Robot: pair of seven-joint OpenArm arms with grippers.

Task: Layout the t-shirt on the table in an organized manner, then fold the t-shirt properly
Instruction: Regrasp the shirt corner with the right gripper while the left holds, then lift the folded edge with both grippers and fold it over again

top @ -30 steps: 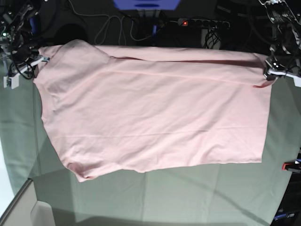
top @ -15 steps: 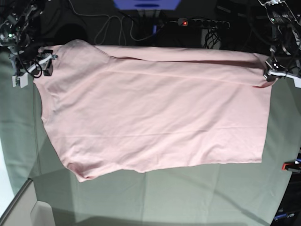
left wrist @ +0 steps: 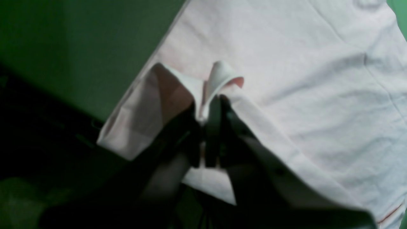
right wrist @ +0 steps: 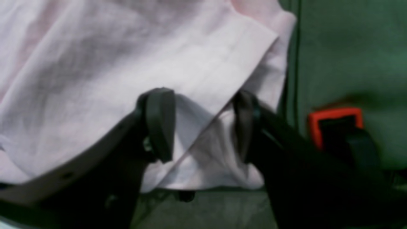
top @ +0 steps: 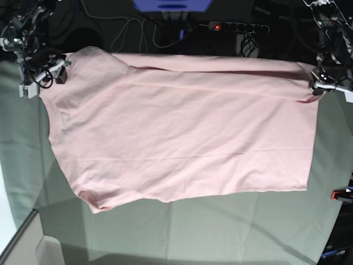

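Both grippers are black: the right gripper (right wrist: 203, 127) has rounded, padded fingertips (right wrist: 160, 122) on flat angled fingers with small screw holes. The left gripper (left wrist: 208, 127) looks similar, darker. From the base view, each wrist carries white brackets and tangled black cables.

The t-shirt (top: 182, 127) lies spread flat on the table (top: 220, 232). Each gripper sits at a far corner: right gripper (top: 47, 74) left, left gripper (top: 320, 85) right.
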